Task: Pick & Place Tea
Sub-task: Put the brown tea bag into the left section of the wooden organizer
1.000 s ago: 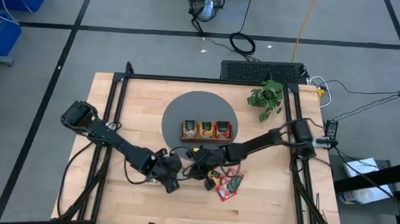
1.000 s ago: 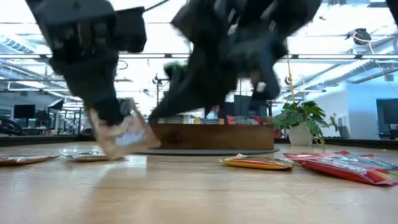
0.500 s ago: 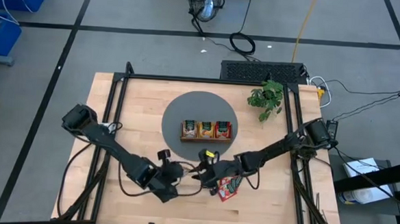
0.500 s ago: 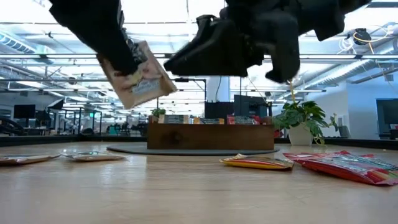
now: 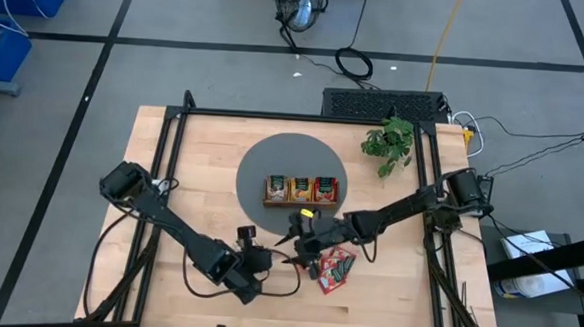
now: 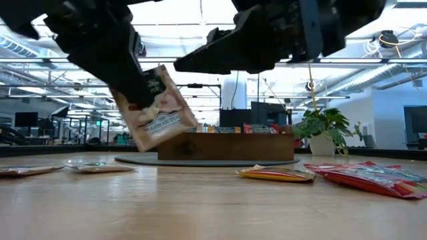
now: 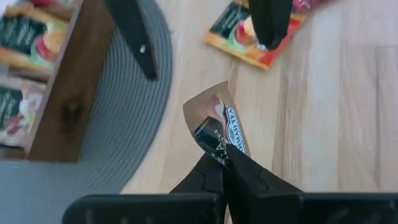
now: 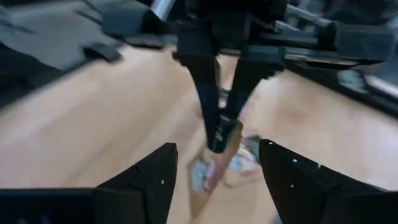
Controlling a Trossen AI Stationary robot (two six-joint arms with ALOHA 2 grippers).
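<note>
Above table, left pincer pinching tilted, shiny sachet

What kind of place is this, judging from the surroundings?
Probably a robotics lab or workshop: a pale wooden table in a black metal frame stands on grey carpet with loose cables, and long ceiling lights run across an open hall.

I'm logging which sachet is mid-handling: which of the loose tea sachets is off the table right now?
The pale sachet pinched in the left gripper, hanging tilted above the wood. The other loose ones, like the orange-yellow sachet, lie flat on the table.
</note>
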